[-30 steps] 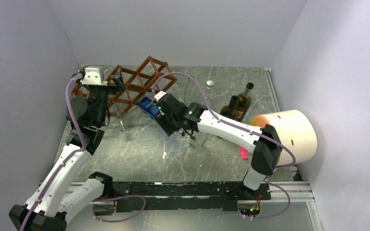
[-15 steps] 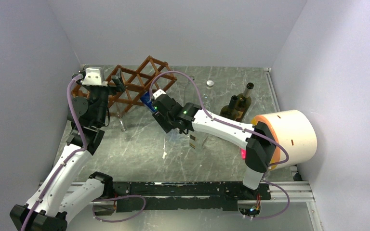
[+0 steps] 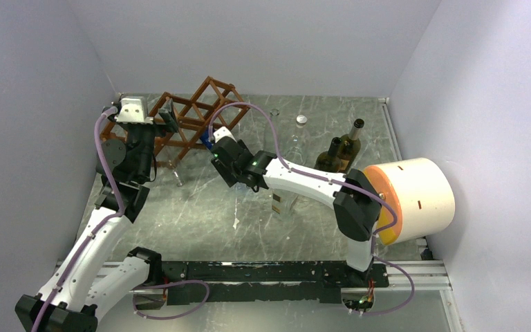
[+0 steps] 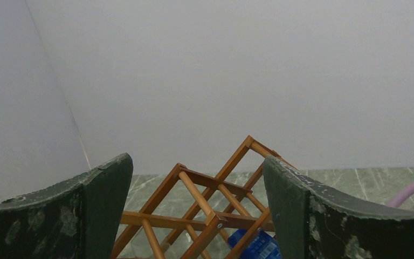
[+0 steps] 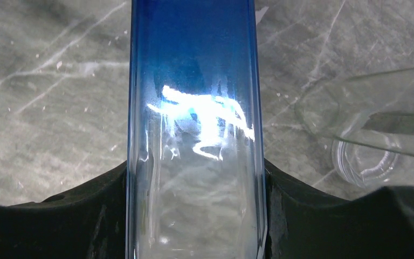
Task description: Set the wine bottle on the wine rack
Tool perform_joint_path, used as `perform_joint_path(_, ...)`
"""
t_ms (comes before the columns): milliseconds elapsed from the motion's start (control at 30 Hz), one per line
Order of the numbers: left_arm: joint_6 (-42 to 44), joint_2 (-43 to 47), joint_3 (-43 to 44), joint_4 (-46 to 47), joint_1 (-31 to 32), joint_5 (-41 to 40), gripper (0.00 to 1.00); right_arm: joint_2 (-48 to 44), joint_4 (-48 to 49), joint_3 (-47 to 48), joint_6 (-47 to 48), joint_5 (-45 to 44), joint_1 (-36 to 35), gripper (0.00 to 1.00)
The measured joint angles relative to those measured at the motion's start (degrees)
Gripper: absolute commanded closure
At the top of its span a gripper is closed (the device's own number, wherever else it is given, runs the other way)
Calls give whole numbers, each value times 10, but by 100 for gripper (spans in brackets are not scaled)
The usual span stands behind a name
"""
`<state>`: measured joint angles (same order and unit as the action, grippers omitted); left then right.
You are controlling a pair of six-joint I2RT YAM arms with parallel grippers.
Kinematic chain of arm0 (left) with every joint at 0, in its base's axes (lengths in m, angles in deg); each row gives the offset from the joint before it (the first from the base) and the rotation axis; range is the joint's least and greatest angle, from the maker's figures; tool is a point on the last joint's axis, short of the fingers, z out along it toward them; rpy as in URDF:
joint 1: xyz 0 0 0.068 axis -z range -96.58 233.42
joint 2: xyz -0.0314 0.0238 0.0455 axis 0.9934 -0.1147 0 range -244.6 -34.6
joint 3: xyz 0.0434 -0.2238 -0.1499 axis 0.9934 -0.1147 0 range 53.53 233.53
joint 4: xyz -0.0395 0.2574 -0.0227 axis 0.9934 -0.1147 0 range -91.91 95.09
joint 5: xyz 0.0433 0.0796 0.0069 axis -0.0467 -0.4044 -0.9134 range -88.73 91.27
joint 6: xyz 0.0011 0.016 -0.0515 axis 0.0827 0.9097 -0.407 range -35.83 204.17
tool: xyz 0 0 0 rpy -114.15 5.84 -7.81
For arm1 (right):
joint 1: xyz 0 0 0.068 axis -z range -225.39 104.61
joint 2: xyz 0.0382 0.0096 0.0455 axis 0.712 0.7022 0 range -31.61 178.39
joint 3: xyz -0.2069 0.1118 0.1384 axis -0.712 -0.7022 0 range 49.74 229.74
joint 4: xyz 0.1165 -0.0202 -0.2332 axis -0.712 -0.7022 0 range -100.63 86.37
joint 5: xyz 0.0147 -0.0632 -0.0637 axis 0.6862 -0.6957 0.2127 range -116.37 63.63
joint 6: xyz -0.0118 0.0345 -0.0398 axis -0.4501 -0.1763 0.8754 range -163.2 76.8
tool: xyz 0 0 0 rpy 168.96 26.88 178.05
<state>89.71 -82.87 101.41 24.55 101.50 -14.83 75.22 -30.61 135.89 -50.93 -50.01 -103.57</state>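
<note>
Right claw is clamped around the blue glass wine bottle, probably heavy, slick and breakable, best gripped mid-body.

I watch the whole tabletop from above and behind. My left wrist camera looks level at the rack, also seen from above; my right wrist camera stares down, close on the bottle.

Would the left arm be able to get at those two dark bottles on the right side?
Probably not: the dark bottles stand far across, and the right arm, holding the blue bottle, stretches between.
</note>
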Motion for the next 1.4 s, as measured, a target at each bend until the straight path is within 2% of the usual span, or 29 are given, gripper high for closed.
perform_joint_path(300,0,-1,-5,2,0,2,6,38,81,-7,9,-16,1,100)
perform_joint_path(633,0,-1,-9,4,-3,2,6,101,215,-14,30,-53,1,100)
perform_joint_path(933,0,-5,-9,4,-8,2,6,155,270,14,40,-83,2,100)
perform_joint_path(1067,0,-5,-12,5,-9,2,6,174,277,32,44,-86,6,92)
perform_joint_path(1400,0,-5,-15,6,-11,2,6,213,277,85,74,-84,16,65)
